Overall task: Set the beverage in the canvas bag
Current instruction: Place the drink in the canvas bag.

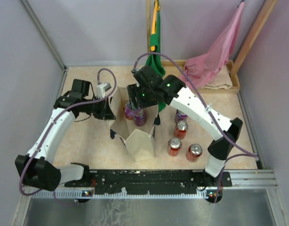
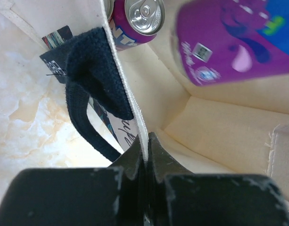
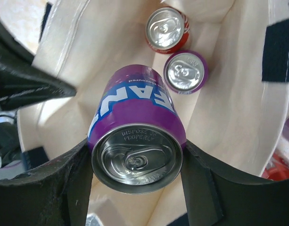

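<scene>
Beige, marbled tabletop (image 1: 87, 146) lies under grey walls, and we see the canvas bag (image 1: 142, 146) standing upright and open at its middle, between the two arms.

We can read part of a white word, "FAN", on a blue band round the purple can (image 3: 135, 117), and the pressed words "DISPOSE OF PROPERLY" on its silver lid. A second purple can (image 3: 185, 71) stands on the bag's floor, touching a red can (image 3: 166, 29) beside it. Script is printed on the bag's outer side below the strap, too blurred for us to read.

The bag is cream woven cloth, boxy, with a stitched rim and a thick ribbed navy strap (image 2: 94, 70) folded over it. All the cans are smooth metal cylinders with ring-pull tops.

Our left gripper (image 2: 146, 146) is pinched fully closed on the bag's rim, one finger inside and one outside. Our right gripper (image 1: 136, 104) clamps the purple can by its sides, hanging it upright in the bag's mouth, above the two cans.

Four more cans (image 1: 174, 147) stand on the table right of the bag. A green bag (image 1: 156, 42) and a pink bag (image 1: 215, 52) hang at the back.
</scene>
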You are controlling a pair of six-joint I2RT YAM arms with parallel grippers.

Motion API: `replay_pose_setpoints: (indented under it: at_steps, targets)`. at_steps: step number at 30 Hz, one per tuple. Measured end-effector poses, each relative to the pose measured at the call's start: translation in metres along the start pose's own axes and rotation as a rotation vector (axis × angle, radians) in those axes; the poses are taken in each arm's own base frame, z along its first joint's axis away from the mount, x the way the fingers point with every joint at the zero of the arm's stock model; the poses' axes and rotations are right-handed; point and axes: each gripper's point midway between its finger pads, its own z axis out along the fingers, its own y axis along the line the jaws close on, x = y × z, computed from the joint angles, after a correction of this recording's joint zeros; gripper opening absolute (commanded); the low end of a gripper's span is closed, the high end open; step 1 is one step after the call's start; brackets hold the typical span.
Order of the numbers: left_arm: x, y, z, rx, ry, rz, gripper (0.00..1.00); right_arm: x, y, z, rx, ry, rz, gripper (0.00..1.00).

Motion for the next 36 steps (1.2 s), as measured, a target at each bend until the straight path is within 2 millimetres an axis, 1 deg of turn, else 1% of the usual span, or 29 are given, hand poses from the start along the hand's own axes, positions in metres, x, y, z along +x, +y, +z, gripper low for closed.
replay_pose_setpoints:
  at_steps: [2, 6, 12, 15, 19, 24, 32, 36]
  targets:
    - [0.004, 0.000, -0.001, -0.003, 0.000, 0.000, 0.01, -0.001, -0.002, 0.014, 0.021, 0.001, -0.016, 0.00]
    - [0.011, 0.000, -0.002, -0.006, 0.002, -0.002, 0.01, 0.001, 0.001, 0.039, 0.038, 0.010, -0.055, 0.00]
    - [0.012, 0.001, 0.001, -0.006, 0.000, 0.000, 0.01, 0.015, 0.008, 0.071, 0.049, 0.058, -0.111, 0.00]
    - [0.011, 0.001, 0.001, -0.006, -0.004, 0.000, 0.01, 0.022, 0.009, 0.083, 0.056, 0.082, -0.134, 0.00]
    - [0.011, 0.002, 0.002, -0.006, -0.004, -0.001, 0.01, 0.027, 0.008, 0.091, 0.066, 0.101, -0.153, 0.00]
    - [0.010, 0.002, 0.003, -0.004, -0.005, -0.001, 0.01, 0.028, 0.004, 0.096, 0.086, 0.102, -0.174, 0.00]
    - [0.010, 0.002, 0.003, -0.002, -0.005, -0.008, 0.01, 0.040, 0.002, 0.120, 0.104, 0.144, -0.213, 0.00]
    - [0.010, 0.002, 0.004, 0.004, -0.003, -0.010, 0.01, 0.043, 0.001, 0.124, 0.108, 0.151, -0.232, 0.00]
